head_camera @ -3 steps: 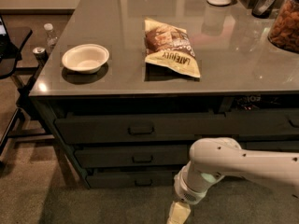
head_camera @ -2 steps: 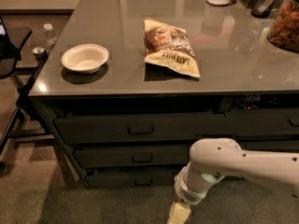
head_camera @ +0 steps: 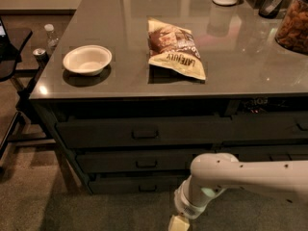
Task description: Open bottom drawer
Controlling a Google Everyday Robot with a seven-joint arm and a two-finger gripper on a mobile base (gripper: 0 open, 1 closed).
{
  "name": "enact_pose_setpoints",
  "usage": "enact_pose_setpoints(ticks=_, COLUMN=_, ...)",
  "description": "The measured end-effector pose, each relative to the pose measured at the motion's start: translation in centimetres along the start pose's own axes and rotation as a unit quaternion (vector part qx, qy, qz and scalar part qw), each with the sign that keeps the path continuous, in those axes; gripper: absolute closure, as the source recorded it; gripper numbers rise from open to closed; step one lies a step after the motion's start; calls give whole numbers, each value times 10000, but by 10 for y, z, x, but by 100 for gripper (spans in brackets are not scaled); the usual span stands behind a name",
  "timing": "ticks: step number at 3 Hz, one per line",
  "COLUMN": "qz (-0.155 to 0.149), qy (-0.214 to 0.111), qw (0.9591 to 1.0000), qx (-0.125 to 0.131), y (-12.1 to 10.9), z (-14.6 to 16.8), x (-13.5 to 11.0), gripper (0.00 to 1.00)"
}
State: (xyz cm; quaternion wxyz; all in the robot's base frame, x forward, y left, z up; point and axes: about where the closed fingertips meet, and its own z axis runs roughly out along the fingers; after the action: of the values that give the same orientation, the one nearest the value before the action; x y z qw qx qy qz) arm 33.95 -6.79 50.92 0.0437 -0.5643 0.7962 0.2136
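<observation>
The bottom drawer (head_camera: 125,184) appears shut, lowest of three beneath the front edge of the bench (head_camera: 120,83). The claw (head_camera: 178,223) hangs low before it, rightward; wide or narrow cannot be told.

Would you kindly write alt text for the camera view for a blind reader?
The robot's white arm spans the lower right, its end effector at the picture's bottom edge, near the slim dark grey bottom drawer, which looks shut. On the grey countertop above sit a white round bowl and a snack bag.

Counter (head_camera: 240,69): bowl (head_camera: 87,60), chip bag (head_camera: 175,48); gripper (head_camera: 178,223) below
</observation>
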Motion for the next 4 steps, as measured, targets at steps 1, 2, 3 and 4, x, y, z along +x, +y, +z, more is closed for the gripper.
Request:
enact_pose_setpoints(ticks=1, qz=117, qy=-203, qw=9995, qx=-193, y=-23, z=81, x=-7, gripper=0)
enact_pose_setpoints(ticks=2, qz=113, qy=-206, qw=9995, qx=-210, y=-23, z=82, x=-7, gripper=0)
enact_pose_setpoints(ticks=3, qz=31, qy=-215, qw=9994, qx=-260, y=-36, z=108, x=-14, gripper=0)
enact_pose_setpoints(ticks=4, qz=-227, qy=-191, qw=9987, qx=-410, y=-67, z=170, x=-38, gripper=0)
